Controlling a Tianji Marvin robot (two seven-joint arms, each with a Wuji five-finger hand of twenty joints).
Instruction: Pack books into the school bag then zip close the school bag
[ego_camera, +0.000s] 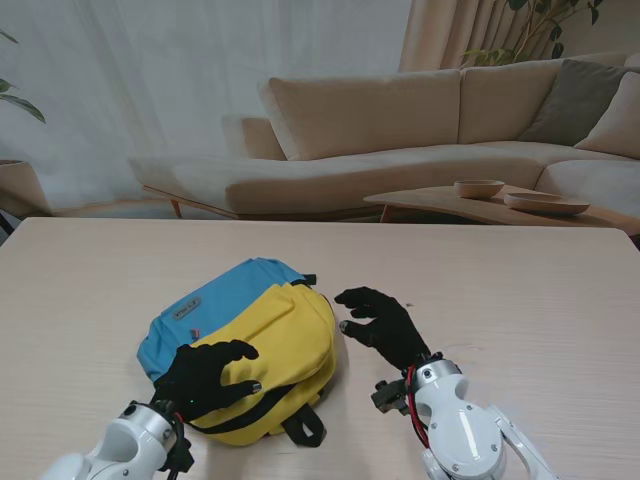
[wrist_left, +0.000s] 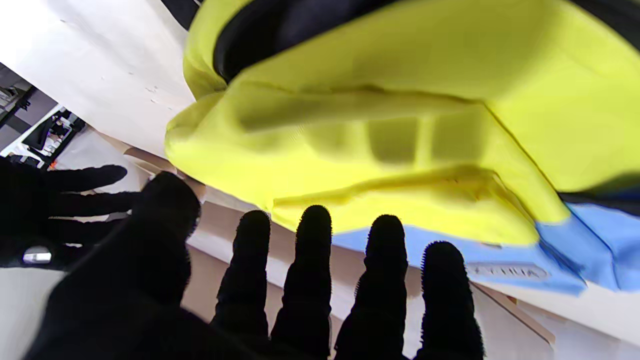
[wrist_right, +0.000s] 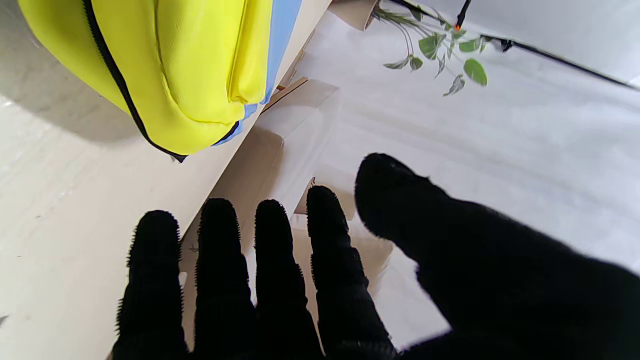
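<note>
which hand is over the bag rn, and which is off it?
The left hand is over the school bag, fingers spread above its yellow near end. The right hand is off it, over bare table just right of the bag, open and holding nothing.

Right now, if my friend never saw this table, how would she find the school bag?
Look at the wide pale wooden table in front of the beige sofa. Near its middle, under the left hand and left of the right hand, lies the school bag. It is the only bright thing there: a puffy yellow front, a blue back, black zip and straps.

Matt cloth school bag (ego_camera: 262, 335), pale wood-grain table (ego_camera: 540, 290), fuzzy black fingers (wrist_right: 220, 260)
</note>
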